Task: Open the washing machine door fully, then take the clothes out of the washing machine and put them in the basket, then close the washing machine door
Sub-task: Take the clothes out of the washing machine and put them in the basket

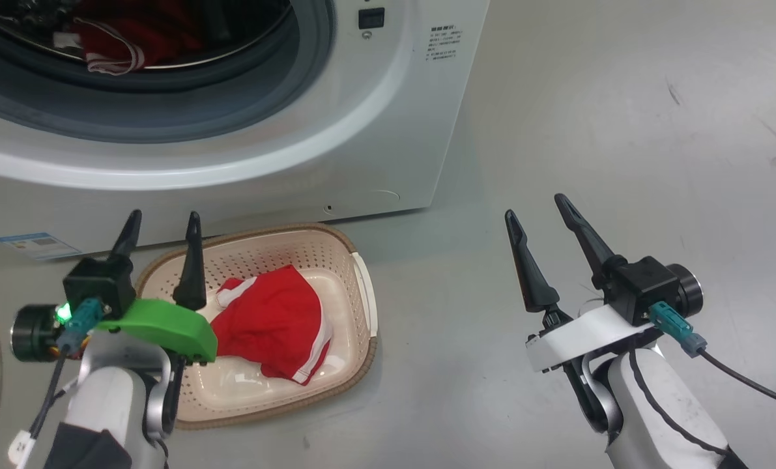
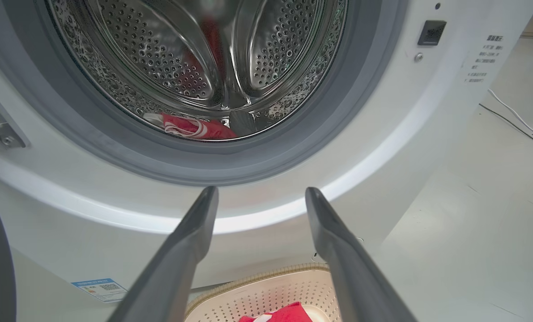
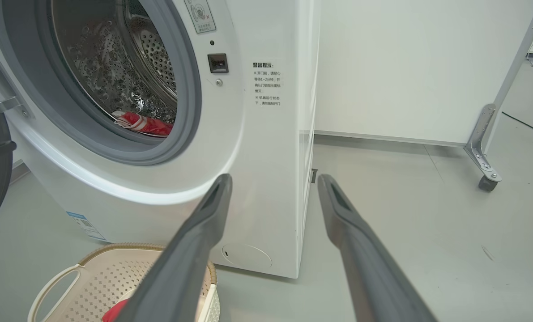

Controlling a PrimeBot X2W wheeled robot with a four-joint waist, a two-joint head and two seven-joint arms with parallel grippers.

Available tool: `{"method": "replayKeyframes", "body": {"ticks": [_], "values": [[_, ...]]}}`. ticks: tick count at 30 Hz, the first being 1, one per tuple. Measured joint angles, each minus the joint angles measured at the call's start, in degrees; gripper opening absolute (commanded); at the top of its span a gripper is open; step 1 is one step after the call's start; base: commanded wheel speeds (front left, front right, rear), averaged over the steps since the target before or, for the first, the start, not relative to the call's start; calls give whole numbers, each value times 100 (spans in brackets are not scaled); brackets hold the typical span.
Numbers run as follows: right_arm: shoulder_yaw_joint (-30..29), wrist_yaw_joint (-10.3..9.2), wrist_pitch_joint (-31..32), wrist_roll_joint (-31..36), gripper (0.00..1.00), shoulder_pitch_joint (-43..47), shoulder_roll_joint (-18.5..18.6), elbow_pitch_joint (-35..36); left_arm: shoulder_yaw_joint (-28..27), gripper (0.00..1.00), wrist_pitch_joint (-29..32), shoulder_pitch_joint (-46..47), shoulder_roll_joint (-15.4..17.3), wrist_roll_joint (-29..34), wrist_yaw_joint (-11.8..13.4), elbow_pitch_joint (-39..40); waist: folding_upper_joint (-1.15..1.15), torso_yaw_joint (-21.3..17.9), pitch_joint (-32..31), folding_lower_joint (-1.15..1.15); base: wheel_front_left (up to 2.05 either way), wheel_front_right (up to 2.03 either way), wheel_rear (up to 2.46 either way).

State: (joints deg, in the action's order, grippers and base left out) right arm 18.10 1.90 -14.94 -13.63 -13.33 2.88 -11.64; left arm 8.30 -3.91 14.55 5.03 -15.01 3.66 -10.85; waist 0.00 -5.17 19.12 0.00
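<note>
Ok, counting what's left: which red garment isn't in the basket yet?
The striped-trim garment on the drum floor; the other garment lies in the basket.

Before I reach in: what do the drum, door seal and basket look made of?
Drum: shiny perforated metal, likely stainless steel, with mirror-like reflections. Door seal: matte grey, seemingly rubber, no glare. Basket: glossy cream plastic, moulded with holes; brown rim looks woven, possibly moulded too.
</note>
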Motion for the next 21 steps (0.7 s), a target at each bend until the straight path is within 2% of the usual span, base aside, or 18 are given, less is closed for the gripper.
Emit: {"method": "replayKeyframes", "body": {"ticks": [10, 21], "values": [[250, -3, 0, -280, 100, -453, 12, 207, -180, 100, 413, 1190, 203, -15, -52, -476, 0, -302, 682, 0, 0, 0, 0], [693, -62, 0, -765, 100, -848, 30, 320, -528, 100, 1069, 2427, 945, 20, -99, -1093, 0, -882, 1353, 1, 0, 0, 0]]}}
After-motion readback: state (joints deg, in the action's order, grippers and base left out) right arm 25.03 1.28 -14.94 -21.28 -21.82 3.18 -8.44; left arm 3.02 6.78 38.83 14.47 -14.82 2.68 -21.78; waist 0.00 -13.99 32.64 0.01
